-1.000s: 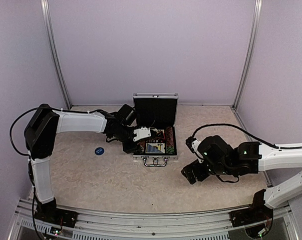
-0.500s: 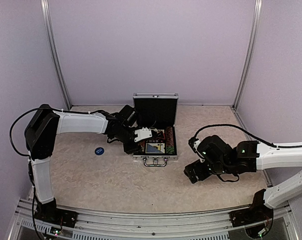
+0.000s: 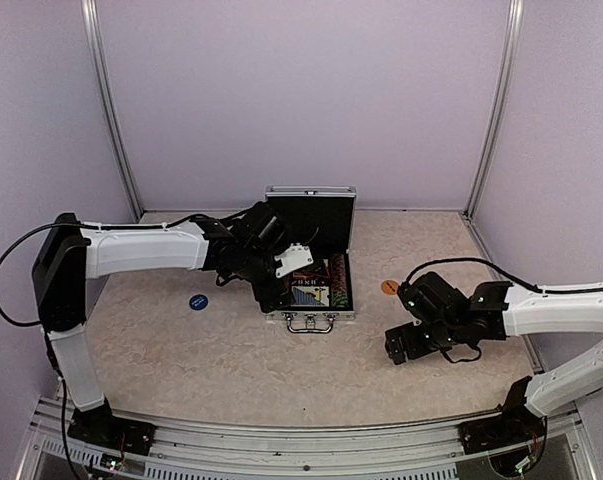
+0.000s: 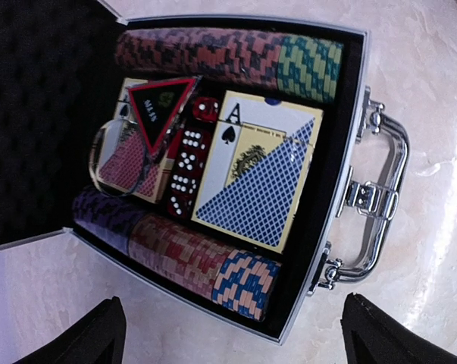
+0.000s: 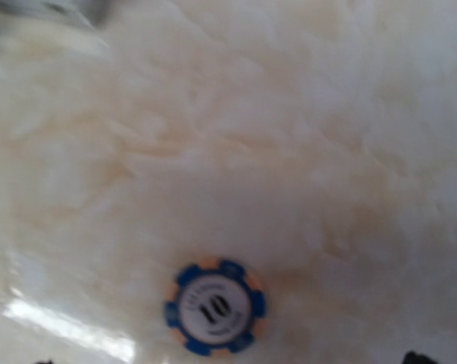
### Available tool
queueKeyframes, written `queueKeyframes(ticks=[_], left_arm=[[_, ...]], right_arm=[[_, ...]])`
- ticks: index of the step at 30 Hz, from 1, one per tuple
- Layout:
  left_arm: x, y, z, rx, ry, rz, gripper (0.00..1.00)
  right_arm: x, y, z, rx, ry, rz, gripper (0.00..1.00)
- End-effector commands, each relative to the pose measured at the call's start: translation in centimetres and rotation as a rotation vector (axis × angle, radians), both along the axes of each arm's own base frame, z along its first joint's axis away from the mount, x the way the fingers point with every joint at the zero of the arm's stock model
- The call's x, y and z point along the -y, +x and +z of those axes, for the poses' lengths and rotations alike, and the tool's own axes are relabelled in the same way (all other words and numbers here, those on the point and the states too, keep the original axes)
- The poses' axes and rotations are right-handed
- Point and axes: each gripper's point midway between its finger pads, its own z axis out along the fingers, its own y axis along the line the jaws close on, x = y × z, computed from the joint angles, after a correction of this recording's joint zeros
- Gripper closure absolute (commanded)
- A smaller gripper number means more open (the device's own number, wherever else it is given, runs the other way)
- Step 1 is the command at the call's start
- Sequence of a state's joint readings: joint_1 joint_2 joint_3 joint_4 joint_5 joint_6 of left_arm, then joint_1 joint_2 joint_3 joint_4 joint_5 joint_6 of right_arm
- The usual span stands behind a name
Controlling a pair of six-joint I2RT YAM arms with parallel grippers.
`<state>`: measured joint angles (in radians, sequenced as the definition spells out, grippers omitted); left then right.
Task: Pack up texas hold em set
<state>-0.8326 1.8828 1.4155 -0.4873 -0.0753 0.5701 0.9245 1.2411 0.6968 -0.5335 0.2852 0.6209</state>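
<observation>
The marbled beige surface [image 3: 231, 350] carries everything. The white-and-black left arm [image 3: 141, 248] reaches across it to the small ribbed silver aluminium case [image 3: 331, 314]. The case lies open near the middle of the surface, its black-lined lid [image 3: 310, 225] upright at the back and its chrome handle [image 4: 380, 205] toward the arm bases. The left end effector [image 4: 236, 341] hangs over the case with its fingers wide apart, gripping nothing. The white-and-black right arm [image 3: 551, 310] bends low to the right, well apart from the case. The right end effector [image 3: 401, 345] points down at the surface; only its dark tips show at the bottom corners of the wrist view, spread apart.

Inside the case, two rows of striped poker chips [image 4: 228, 57] line the short sides. Between them lie a blue-backed card deck [image 4: 258, 174] showing an ace of spades, a red-backed card deck [image 4: 129, 163] and a column of red dice [image 4: 186, 171]. A clear round disc [image 4: 118, 159] and a black triangle with a red edge [image 4: 161, 106] rest on the red-backed deck.

A blue round disc [image 3: 197, 301] lies on the surface left of the case. A small orange disc [image 3: 389, 287] lies to its right, near the right end effector. The right wrist view shows a blue-and-white chip marked 10 [image 5: 215, 305]; I cannot tell whether that is the orange disc.
</observation>
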Motion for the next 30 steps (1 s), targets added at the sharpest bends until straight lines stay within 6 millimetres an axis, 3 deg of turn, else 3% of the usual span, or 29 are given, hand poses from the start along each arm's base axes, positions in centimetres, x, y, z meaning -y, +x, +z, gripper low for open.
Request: queueKeyframes(ticks=[1,7,10,14,26,30], left_arm=[[0.2,0.5,4.0,0.104,-0.043,0.124,0.01],[1.6,-0.5,6.6,0.180,-0.147,0.235,0.01],[2.3,-0.8,7.6,0.103,-0.203,0.310,0.01],[3.1,-1.1,7.4,0.055,-0.197,0.341,0.01],[2.9,-0.4,10.7,-0.078,-0.437,0.436,0.01],[2.6,-0.4,11.2,-0.082,-0.465,0.441,0.01]], right_arm=[[0.7,-0.3,-1.3,-0.057,0.018,-0.041,0.00],[0.9,-0.2,-3.0,-0.097,0.000,-0.052,0.00],[0.9,-0.3,-3.9,-0.117,-0.002,-0.053,0.01],[0.1,-0.3,-4.5,-0.128,0.025,-0.039,0.09],[-0.5,0.2,-6.6,-0.151,-0.022,-0.009,0.27],[-0.8,0.4,-6.8,-0.153,-0.024,0.000,0.40]])
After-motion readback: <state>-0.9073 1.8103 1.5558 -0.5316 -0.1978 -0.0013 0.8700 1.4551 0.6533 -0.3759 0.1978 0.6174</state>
